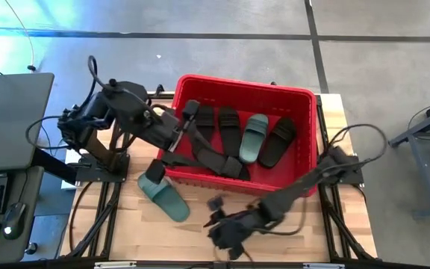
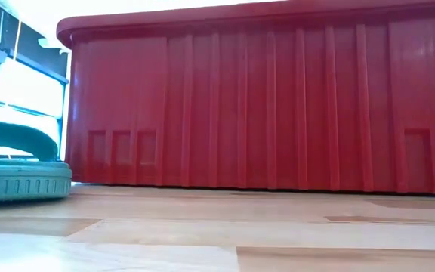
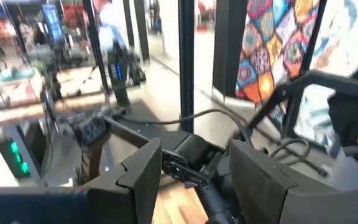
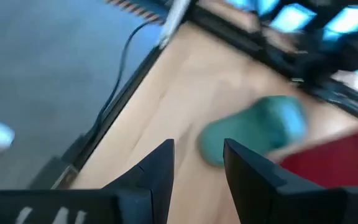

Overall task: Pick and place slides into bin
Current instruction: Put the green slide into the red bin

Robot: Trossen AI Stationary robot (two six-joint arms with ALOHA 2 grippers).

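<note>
A bright red bin (image 1: 313, 119) holds black slides (image 1: 228, 122) and one teal slide (image 1: 254, 137); another teal slide (image 1: 164, 196) lies outside.

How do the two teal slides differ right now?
The teal slide on the table lies outside the bin, by its front-left corner; the teal slide in the bin sits among black ones. The outside one lies angled to the bin's wall, the inside one nearly square. Both are strap-up.

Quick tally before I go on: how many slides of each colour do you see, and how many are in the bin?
Black slides: 3, all in the red bin, e.g.
Teal slides: 2, one in the bin, one on the table
Total: 5 slides, 4 in the bin
</note>
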